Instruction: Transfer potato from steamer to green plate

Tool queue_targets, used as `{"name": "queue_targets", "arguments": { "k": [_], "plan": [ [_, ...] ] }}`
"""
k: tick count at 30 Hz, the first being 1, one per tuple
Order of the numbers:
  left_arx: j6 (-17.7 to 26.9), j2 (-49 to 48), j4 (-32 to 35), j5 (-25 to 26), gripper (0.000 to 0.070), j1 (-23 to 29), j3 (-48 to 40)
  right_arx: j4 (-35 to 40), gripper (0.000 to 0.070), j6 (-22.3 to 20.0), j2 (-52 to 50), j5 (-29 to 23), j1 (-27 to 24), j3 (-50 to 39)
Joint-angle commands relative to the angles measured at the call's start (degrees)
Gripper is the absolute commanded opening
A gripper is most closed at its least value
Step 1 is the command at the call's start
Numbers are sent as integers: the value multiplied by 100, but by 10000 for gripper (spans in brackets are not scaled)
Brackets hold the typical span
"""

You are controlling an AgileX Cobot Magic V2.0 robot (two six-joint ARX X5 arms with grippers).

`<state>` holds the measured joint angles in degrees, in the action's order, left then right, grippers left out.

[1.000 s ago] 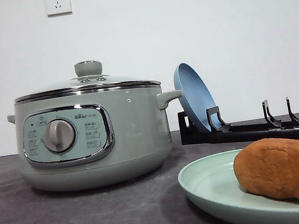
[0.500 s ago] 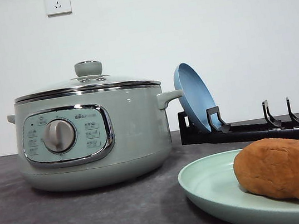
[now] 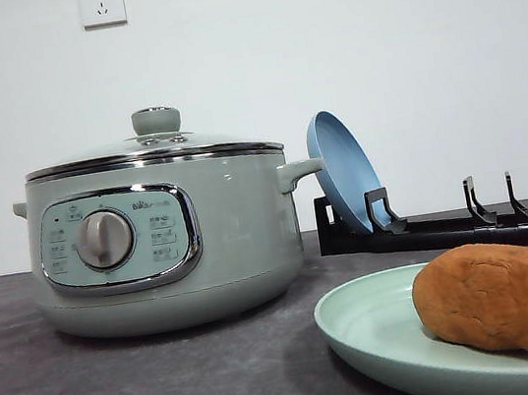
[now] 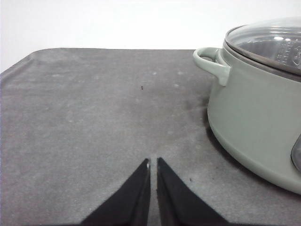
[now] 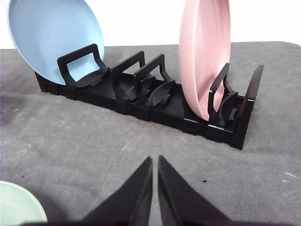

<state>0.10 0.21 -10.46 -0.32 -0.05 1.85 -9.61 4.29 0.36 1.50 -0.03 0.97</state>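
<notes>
Front view: potato [image 3: 502, 296], a matte, wrinkly orange-brown oval, sits on the green plate [image 3: 373, 325], just right of the steamer [image 3: 163, 242], whose glass lid is on, so the transfer looks done & next move prob. needs only that both arms keep clear. Left gripper [image 4: 153, 164] & right gripper [image 5: 155, 161] both w/ black tapered fingers nearly touching, holding nothing. Right one faces the black rack [image 5: 141, 101] w/ blue plate [image 5: 51, 37] & pink plate [image 5: 204, 52], beyond the green plate.
</notes>
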Motion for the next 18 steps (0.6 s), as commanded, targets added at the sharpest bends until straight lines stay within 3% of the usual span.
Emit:
{"name": "queue_targets", "arguments": {
  "k": [1,18],
  "plan": [
    [31,-2,-39,-17,17,4,-116,61,8,-44,-15,-2,4,-33],
    [31,-2,-39,-16,17,4,-116,61,8,-44,-15,-1,4,-33]
  ]
}}
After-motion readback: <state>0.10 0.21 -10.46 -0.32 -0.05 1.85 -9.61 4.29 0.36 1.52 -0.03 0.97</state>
